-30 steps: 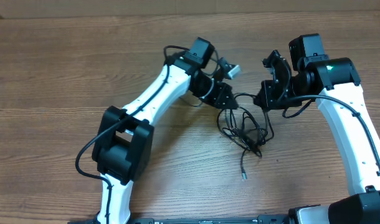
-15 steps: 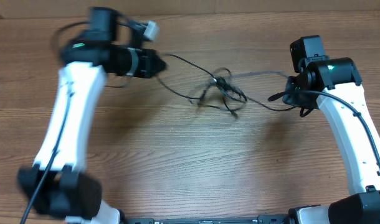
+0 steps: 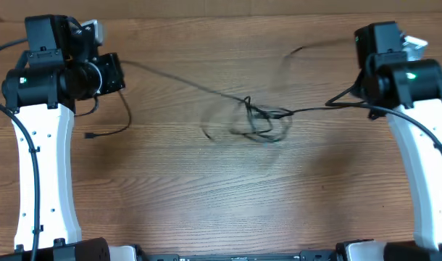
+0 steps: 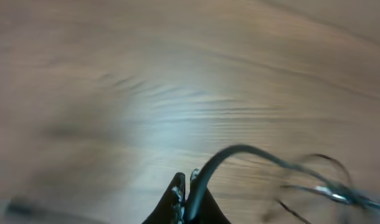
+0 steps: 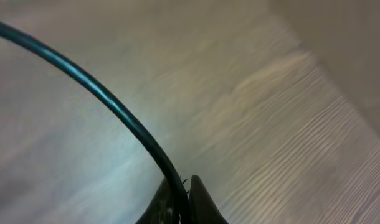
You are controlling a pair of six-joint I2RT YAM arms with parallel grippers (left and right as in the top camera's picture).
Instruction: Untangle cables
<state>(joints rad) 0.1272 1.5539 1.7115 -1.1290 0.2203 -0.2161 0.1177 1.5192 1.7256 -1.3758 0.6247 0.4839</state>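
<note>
Stretching cables [image 3: 261, 119]: thin black cords strung taut between both arms over the desk [image 3: 206, 210], with a knotted clump near the middle. One loose end with a plug [image 3: 90, 135] shows near the left arm.
Left claw [image 4: 185, 186]: closed, pinching one cord.
Right claw [image 5: 181, 186]: closed, pinching another cord.
Risk: further outward pull would likely cinch the clump tighter instead of freeing it. A cord may slip from the closed tips or strain at a plug.
Containers: none in view.
</note>
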